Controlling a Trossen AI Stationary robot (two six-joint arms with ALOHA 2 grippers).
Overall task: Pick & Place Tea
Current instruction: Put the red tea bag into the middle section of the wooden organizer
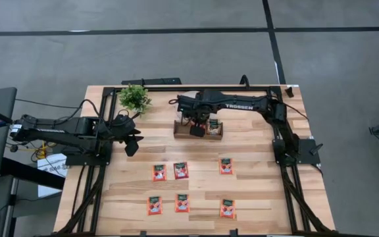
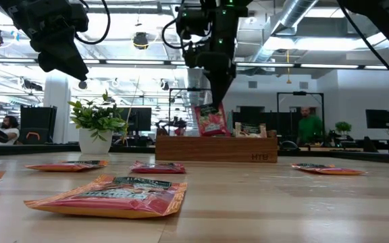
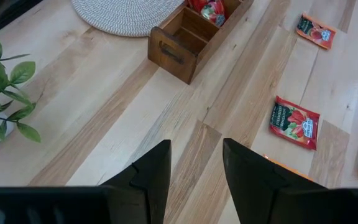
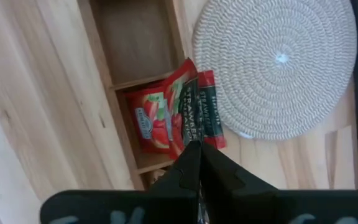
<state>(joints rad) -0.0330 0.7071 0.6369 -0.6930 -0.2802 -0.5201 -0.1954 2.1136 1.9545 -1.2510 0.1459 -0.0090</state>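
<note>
Right now the right pincer [image 4: 199,149] pinches the top edge of a red tea sachet [image 4: 160,115], a flat, shiny square packet. It hangs almost upright, tilted a little, label edge up, over the middle part of the brown wooden tray [image 1: 198,131]. Beside the tray lies a round white woven mat [image 4: 278,62]. Six more sachets [image 1: 181,170] lie flat on the striped wooden worktop [image 1: 255,191], in two rows. The left pincer [image 3: 194,171] is spread apart, empty, near a small green plant [image 1: 135,98].
</note>
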